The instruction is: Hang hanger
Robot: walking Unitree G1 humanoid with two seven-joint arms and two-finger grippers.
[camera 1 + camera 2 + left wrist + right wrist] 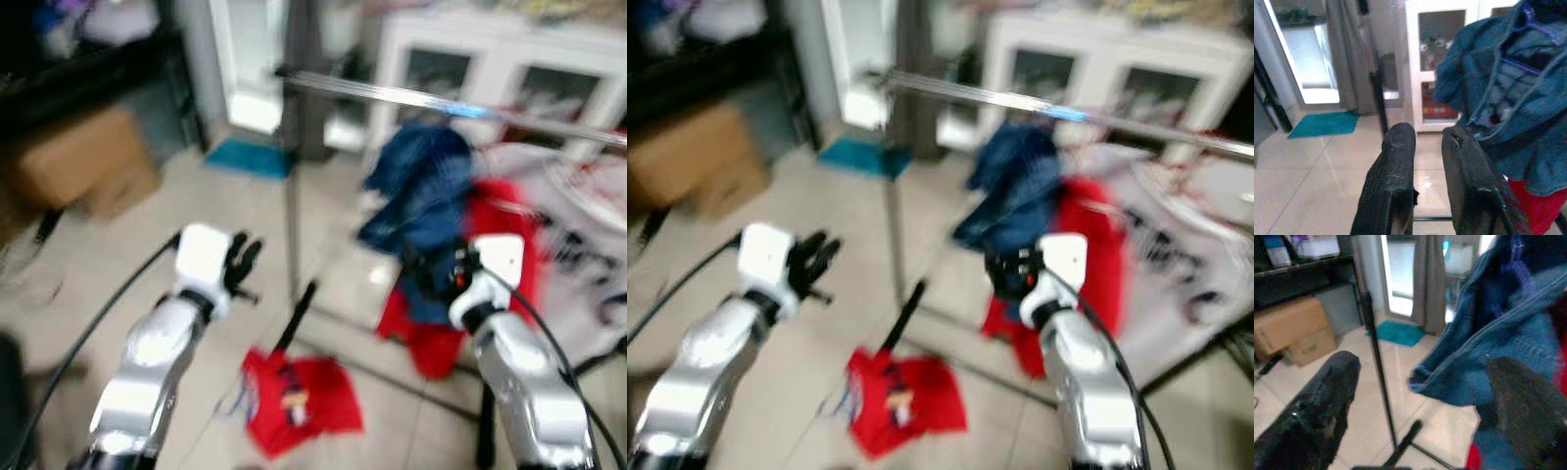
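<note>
Denim jacket (416, 186) hangs on a purple hanger (1528, 29) from the rail (441, 103) of a clothes rack, with a red garment (490, 255) just behind and below it. A white printed cloth (578, 225) hangs further along the rail on the robot's right. On the tiled floor by the rack's upright pole (291, 225) lies a red shirt (299, 397).

Right gripper (1420, 406) is close to the jacket's hem, its fingers (1317, 406) spread wide apart with nothing between them. Left gripper (1425, 166) is raised left of the pole, fingers (1393, 176) a narrow gap apart and empty.

Behind stand a white cabinet (490, 59), a teal mat (250, 157), a cardboard box (83, 162) and a grey curtain (1347, 54).
</note>
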